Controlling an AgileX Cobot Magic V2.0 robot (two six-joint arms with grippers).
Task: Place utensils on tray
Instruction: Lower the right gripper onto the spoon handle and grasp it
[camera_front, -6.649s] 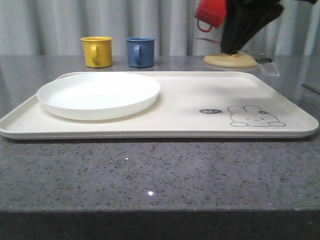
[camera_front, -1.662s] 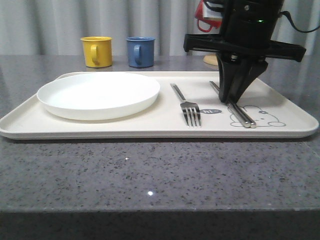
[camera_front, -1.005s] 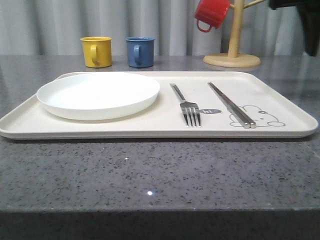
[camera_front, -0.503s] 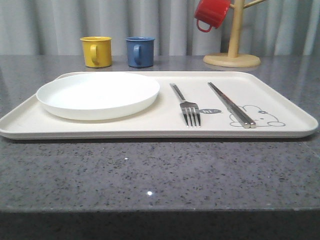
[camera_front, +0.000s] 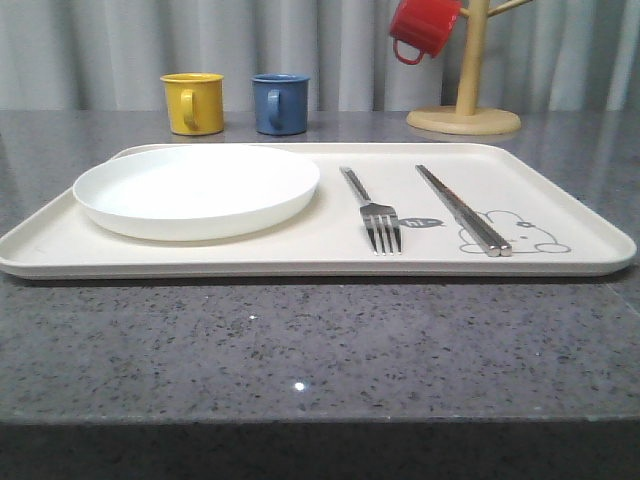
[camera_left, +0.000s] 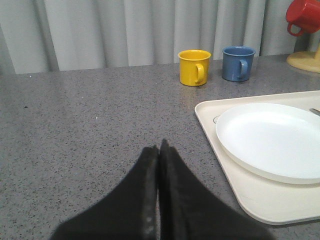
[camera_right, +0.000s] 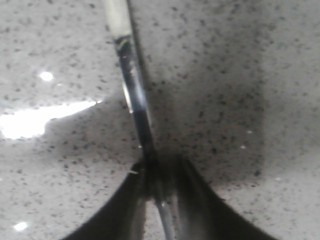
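From the front camera I see a large cream tray (camera_front: 330, 255) lying flat on my grey speckled worktop (camera_front: 320, 350). A round white plate (camera_front: 197, 189) sits on the tray's left half. To its right a steel fork (camera_front: 373, 211) lies with its tines toward the camera, and further right a pair of steel chopsticks (camera_front: 463, 210) lies across a grey rabbit drawing (camera_front: 512, 233). Behind the tray stand a yellow mug (camera_front: 194, 102) and a blue mug (camera_front: 281, 103), side by side but apart. A red mug (camera_front: 423, 28) hangs on a wooden mug stand (camera_front: 465, 118) at the back right.

From my left wrist camera, the left tool (camera_left: 159, 150) hovers over bare worktop beside the tray's left edge, its two black fingers pressed together with nothing between them. The plate, yellow mug and blue mug lie beyond it.

From my right wrist camera, the right tool (camera_right: 155, 192) is low over the speckled worktop, its fingers closing on a slim steel utensil handle (camera_right: 134, 97) running away from them. The picture is blurred, so I cannot tell which utensil it is.
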